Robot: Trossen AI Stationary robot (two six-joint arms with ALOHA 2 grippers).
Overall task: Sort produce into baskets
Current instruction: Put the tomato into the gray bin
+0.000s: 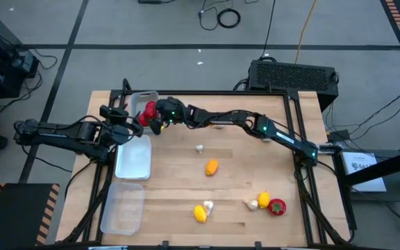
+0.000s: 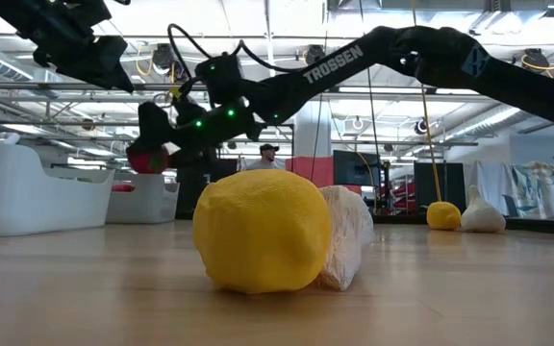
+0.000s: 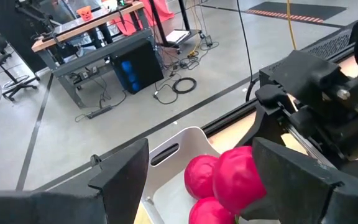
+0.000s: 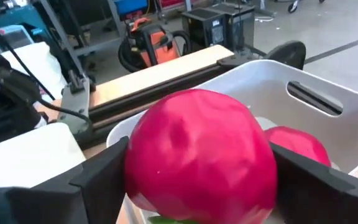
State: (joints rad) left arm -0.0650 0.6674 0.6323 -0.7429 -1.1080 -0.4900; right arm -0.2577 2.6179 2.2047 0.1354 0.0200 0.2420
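My right gripper (image 1: pixel 150 118) reaches across the table and is shut on a red round piece (image 4: pixel 197 155), held above the far tray (image 1: pixel 139 99) at the table's left. That tray holds two more red pieces (image 3: pixel 199 175). My left gripper (image 1: pixel 121 123) hangs open and empty beside the far tray, on its left; its fingers frame the tray in the left wrist view (image 3: pixel 201 158). The middle tray (image 1: pixel 133 157) and the near tray (image 1: pixel 123 208) lie along the left edge. My right gripper pinches the red piece between its two fingers (image 4: pixel 101 177), on two opposite sides (image 4: pixel 143 163) of its round body. The fingers come from the table's right, slanting down. The piece is lifted clear above the far tray (image 4: pixel 328 93).
Loose on the wood: a garlic bulb (image 1: pixel 199 148), an orange oval (image 1: pixel 212 167), a yellow piece (image 1: pixel 200 213) touching a garlic bulb (image 1: pixel 208 205), and near the right a garlic bulb (image 1: pixel 252 204), a yellow piece (image 1: pixel 263 200) and a red piece (image 1: pixel 277 206).
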